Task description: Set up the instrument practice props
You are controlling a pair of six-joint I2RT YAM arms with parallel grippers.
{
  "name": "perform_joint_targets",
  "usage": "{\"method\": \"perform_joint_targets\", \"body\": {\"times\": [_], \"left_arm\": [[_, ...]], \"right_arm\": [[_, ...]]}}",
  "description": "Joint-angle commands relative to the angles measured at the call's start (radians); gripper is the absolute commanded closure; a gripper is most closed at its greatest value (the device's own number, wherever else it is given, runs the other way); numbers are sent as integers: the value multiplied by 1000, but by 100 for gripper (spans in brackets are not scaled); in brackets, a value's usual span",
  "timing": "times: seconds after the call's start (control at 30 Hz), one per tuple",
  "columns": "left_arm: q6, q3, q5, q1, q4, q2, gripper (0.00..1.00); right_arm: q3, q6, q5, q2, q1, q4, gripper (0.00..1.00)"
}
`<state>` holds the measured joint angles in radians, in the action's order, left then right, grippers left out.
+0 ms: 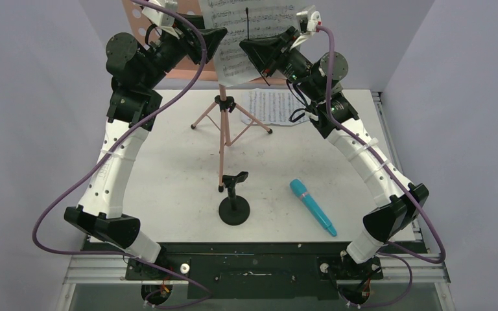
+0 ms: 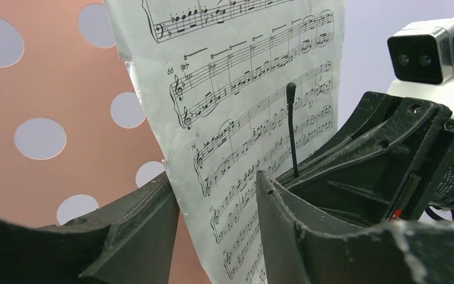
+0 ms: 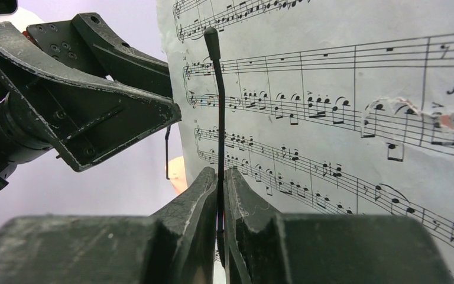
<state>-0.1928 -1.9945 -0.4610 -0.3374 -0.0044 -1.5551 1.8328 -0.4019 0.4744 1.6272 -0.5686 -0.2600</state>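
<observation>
Top external view: both arms bend up from the near edge and reach to the far side. They meet high up at the pink music stand.
Left arm: comes in from the left and points right at the page.
Left tool: its jaws are apart and not squeezing. The edge of the white page hangs between its fingers. I cannot tell if they touch it.
Right arm: comes in from the right and points left.
Right tool: pinched tight on a thin black rod that stands up in front of the page.
Other page: lies flat on the worktop, far right, beside the stand's legs.
Teal microphone: lies on the worktop, near right.
Black mic stand: stands upright, near and in the middle.
</observation>
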Motion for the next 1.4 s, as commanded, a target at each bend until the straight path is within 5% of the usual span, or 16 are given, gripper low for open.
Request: {"method": "perform_joint_targets", "body": {"times": [0.0, 0.17, 0.5, 0.8, 1.0, 1.37], "left_arm": [[29, -27, 16, 6, 14, 34, 52], [25, -27, 17, 6, 20, 35, 52], [14, -31, 9, 6, 33, 29, 52], [19, -26, 18, 6, 34, 37, 52], [3, -37, 16, 6, 53, 21, 67], [8, -157, 16, 7, 62, -71, 96]], "right_arm": [[4, -8, 5, -65, -3, -77, 90], [2, -12, 3, -65, -3, -79, 88], [1, -6, -9, -75, -2, -79, 66], [-7, -2, -21, -85, -3, -85, 36], [-23, 1, -39, -101, -4, -98, 16], [-39, 14, -51, -133, -3, -103, 9]]}}
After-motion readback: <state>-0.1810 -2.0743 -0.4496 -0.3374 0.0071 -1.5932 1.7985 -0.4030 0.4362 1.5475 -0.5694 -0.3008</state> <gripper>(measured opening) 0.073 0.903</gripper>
